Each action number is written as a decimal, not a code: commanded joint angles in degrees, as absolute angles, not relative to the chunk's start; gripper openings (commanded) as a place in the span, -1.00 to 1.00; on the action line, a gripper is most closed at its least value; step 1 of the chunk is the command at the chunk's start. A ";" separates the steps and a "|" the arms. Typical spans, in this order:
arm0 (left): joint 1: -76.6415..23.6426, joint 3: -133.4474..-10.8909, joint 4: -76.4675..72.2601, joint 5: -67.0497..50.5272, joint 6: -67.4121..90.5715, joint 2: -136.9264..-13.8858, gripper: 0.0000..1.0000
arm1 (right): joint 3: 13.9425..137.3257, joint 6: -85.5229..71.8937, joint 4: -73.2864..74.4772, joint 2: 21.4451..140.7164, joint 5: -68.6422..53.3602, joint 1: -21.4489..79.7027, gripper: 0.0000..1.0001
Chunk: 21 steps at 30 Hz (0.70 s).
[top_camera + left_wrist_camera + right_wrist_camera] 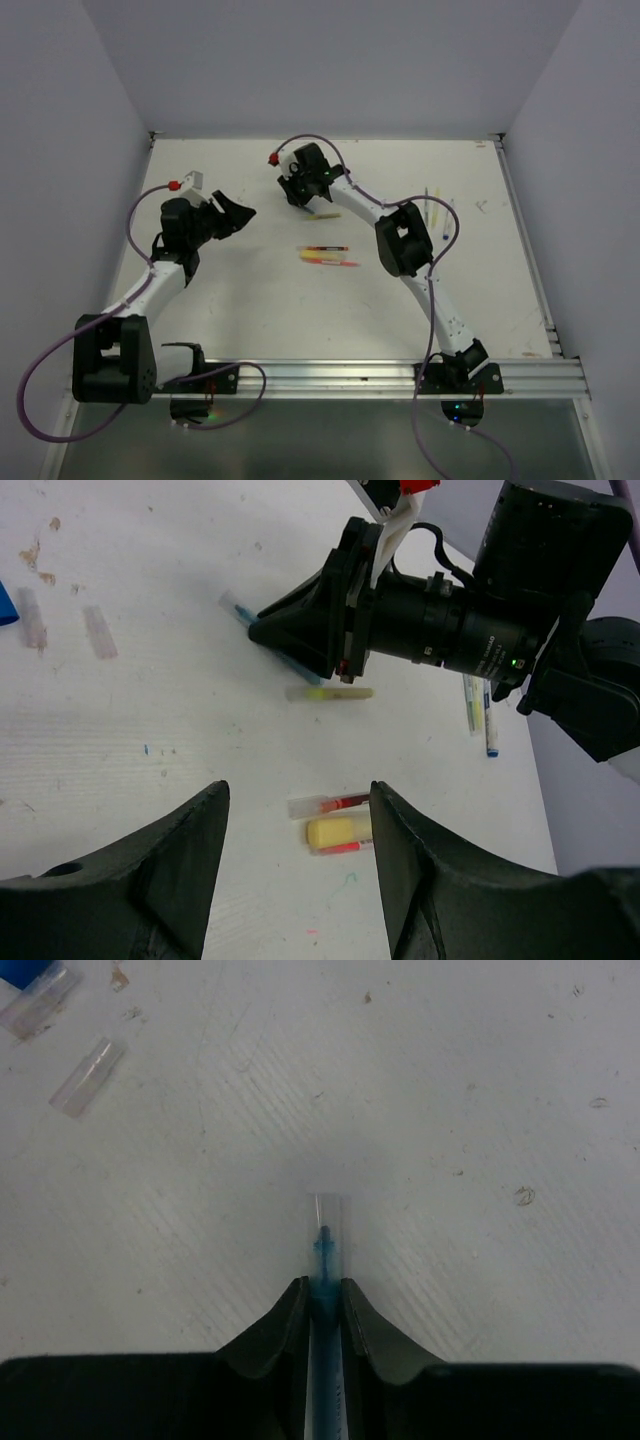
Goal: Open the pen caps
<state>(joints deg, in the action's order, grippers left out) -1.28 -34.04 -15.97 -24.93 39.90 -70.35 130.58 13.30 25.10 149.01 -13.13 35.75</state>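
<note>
The left gripper (297, 795) hangs partly open over the table (250, 300), holding nothing. Just beyond its fingertips lie a capped red pen (330, 803) and, beside it, a thick yellow marker (335, 830). Farther on lies a yellow-green pen (330, 693). The right gripper (325, 1298) is pinched tight on a blue pen (323, 1380) low at the table; its clear cap (328, 1210) encloses the blue tip. Two loose clear caps (88, 1077) lie well apart from it
</note>
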 commanded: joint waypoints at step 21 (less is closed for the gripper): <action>-1.67 -33.49 -17.84 -26.72 40.78 -68.64 0.21 | 130.71 8.71 9.07 138.55 -10.64 36.30 -1.00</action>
<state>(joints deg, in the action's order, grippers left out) -1.28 -32.88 -16.19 -25.45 39.97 -69.52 131.46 11.84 15.64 149.58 -13.04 36.03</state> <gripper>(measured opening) 0.608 0.081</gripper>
